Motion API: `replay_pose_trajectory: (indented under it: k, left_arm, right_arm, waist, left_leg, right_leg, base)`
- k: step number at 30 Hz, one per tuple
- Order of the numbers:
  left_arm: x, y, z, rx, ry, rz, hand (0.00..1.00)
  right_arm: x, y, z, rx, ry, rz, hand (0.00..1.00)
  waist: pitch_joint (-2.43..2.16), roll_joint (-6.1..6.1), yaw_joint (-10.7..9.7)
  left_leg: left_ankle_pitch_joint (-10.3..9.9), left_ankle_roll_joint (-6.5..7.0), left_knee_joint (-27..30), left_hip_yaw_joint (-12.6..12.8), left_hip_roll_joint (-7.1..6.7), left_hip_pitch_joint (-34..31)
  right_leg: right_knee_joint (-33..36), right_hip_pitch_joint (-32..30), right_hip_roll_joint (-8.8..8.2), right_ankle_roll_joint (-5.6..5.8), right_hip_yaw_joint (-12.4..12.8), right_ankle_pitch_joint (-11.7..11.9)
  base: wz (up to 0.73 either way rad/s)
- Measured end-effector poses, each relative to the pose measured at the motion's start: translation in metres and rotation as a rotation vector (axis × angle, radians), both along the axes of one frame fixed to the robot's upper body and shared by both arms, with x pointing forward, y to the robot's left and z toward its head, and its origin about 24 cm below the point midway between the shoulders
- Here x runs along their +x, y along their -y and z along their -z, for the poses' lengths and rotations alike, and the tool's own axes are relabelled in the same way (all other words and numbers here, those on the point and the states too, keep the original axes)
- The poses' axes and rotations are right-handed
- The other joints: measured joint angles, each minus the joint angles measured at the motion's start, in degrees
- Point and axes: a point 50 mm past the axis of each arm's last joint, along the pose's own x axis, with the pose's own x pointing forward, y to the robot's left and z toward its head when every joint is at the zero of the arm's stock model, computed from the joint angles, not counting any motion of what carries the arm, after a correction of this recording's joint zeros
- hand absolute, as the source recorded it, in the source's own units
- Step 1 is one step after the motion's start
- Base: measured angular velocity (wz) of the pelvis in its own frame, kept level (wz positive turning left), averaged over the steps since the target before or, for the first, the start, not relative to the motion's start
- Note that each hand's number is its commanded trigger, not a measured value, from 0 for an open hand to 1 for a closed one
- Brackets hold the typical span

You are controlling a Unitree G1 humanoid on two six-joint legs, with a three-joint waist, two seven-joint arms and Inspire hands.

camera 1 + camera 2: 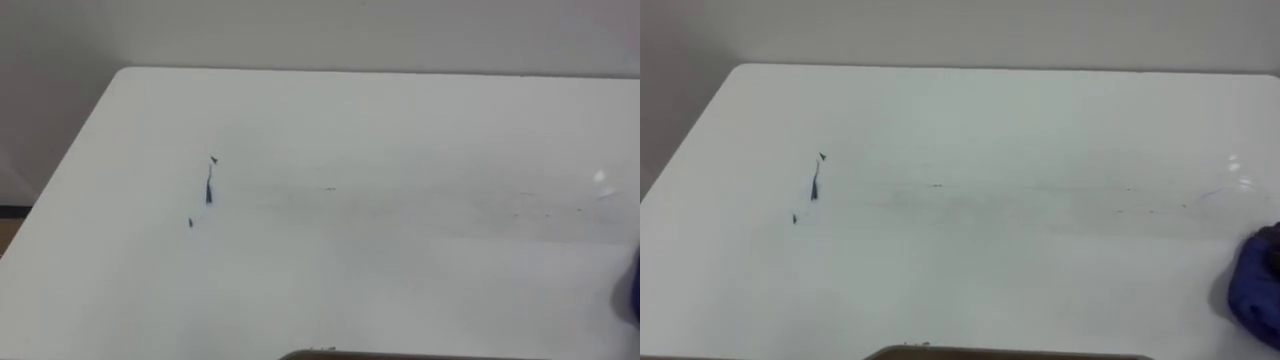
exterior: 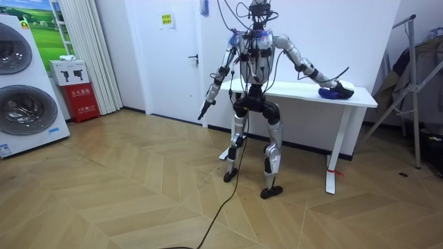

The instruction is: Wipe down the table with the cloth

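Note:
A white table (image 1: 380,120) lies before me. Near its left side there are small dark ink marks (image 1: 209,190), one short stroke with two specks beside it. A faint grey smear (image 1: 1040,205) runs across the middle toward the right. At the right edge lies a blue cloth (image 1: 1258,285). In the room view I stand at the table (image 2: 291,88) facing the wall, with my right arm stretched out and my right hand (image 2: 325,87) on the blue cloth (image 2: 339,90) near the table's far right end. My left hand (image 2: 203,111) hangs beside me, away from the table, with fingers straight.
The table stands against a white wall. A brown edge (image 1: 400,355) shows along the bottom of the eye views. In the room view a door (image 2: 173,55), washing machines (image 2: 24,90) and a clothes rack (image 2: 415,76) stand around on the wooden floor.

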Motion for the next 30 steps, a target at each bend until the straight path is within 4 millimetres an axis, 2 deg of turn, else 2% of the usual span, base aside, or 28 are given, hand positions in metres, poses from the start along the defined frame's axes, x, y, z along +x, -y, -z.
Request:
replay_pose_trajectory:
  k: [1,2,3,5,6,8,9,14,18,27,30]
  left_arm:
    - [0.001,0.001,0.0,-0.003,0.002,0.011,0.0]
    - [0.002,0.001,0.001,-0.004,0.003,0.016,0.0]
    - [0.004,0.002,0.001,-0.006,0.007,0.033,0.0]
    - [0.007,0.002,0.002,-0.007,0.016,0.037,0.0]
    - [0.007,0.002,0.002,-0.007,0.017,0.038,0.0]
    - [0.009,0.002,0.001,-0.005,0.026,0.041,0.0]
    - [0.01,0.001,0.001,-0.006,0.041,0.042,0.0]
    - [0.014,0.003,0.001,-0.02,0.061,0.041,0.0]
    - [0.018,0.006,0.002,-0.03,0.065,0.076,0.0]
    - [0.029,0.012,0.005,-0.065,0.096,0.098,0.0]
    - [0.042,0.016,0.007,-0.064,0.119,0.117,0.0]
  right_arm:
    - [0.002,-0.001,0.0,-0.02,-0.016,-0.02,0.8]
    - [0.003,-0.002,-0.001,-0.027,-0.02,-0.03,0.53]
    - [0.008,-0.004,-0.002,-0.042,-0.025,-0.051,0.0]
    - [0.014,-0.007,-0.006,-0.077,-0.042,-0.089,0.0]
    - [0.02,-0.01,-0.008,-0.109,-0.049,-0.128,0.0]
    - [0.03,-0.016,-0.013,-0.137,-0.033,-0.177,0.0]
    - [0.036,-0.021,-0.015,-0.161,-0.027,-0.224,0.0]
    - [0.053,-0.051,-0.011,-0.147,0.045,-0.331,0.0]
    - [0.062,-0.074,-0.01,-0.129,0.094,-0.422,0.0]
    - [0.067,-0.094,-0.001,-0.083,0.129,-0.47,0.0]
    - [0.068,-0.098,0.001,-0.076,0.124,-0.484,0.0]
  waist:
    - [0.06,-0.07,-0.1]
    - [0.07,-0.07,-0.1]
    - [0.13,-0.08,-0.1]
    - [0.04,-0.21,0.3]
    - [0.13,-0.08,0.9]
    - [0.25,-0.02,0.9]
    - [0.41,0.11,1.0]
    - [0.45,0.05,1.1]
    - [0.28,0.3,1.1]
    - [0.4,0.44,0.2]
    - [0.49,0.14,-0.8]
  left_leg:
    - [-0.1,-0.04,0.0,0.0,0.07,0.0]
    - [-0.1,-0.05,0.0,0.0,0.12,0.0]
    - [-0.1,-0.07,0.0,0.0,0.18,-0.1]
    - [-0.1,-0.06,-0.2,0.7,0.29,0.0]
    - [-0.1,-0.09,-0.2,1.8,0.51,0.5]
    - [-0.2,-0.13,-0.2,2.2,0.65,0.5]
    - [-0.2,-0.15,-0.2,2.6,0.82,0.4]
    - [-0.1,-0.16,-0.9,3.3,0.86,1.3]
    - [-0.1,-0.17,-1.5,3.4,0.76,1.9]
    - [-0.1,-0.16,-2.4,4.1,0.52,4.0]
    - [-0.1,-0.15,-2.6,4.2,0.37,4.4]
  right_leg:
    - [0.0,0.0,0.11,0.0,0.2,0.0]
    - [0.0,0.0,0.16,-0.01,0.2,0.0]
    - [0.0,-0.2,0.22,-0.06,0.3,0.0]
    - [0.0,-0.6,0.35,-0.17,0.9,0.1]
    - [0.0,-1.0,0.58,-0.33,1.9,0.3]
    - [0.1,-1.7,0.76,-0.47,2.6,0.4]
    - [0.1,-2.1,0.99,-0.59,3.1,0.6]
    - [0.2,-2.3,1.16,-0.63,4.0,0.6]
    - [0.2,-2.2,1.19,-0.62,4.4,0.6]
    - [0.2,-1.2,1.12,-0.59,4.9,0.6]
    - [0.3,-0.9,1.04,-0.52,5.0,0.5]
  base:
    - [-0.06]
    - [-0.05]
    - [-0.07]
    - [-0.21]
    - [-0.34]
    - [-0.28]
    - [-0.22]
    - [-0.11]
    - [-0.03]
    - [-0.04]
    - [-0.02]
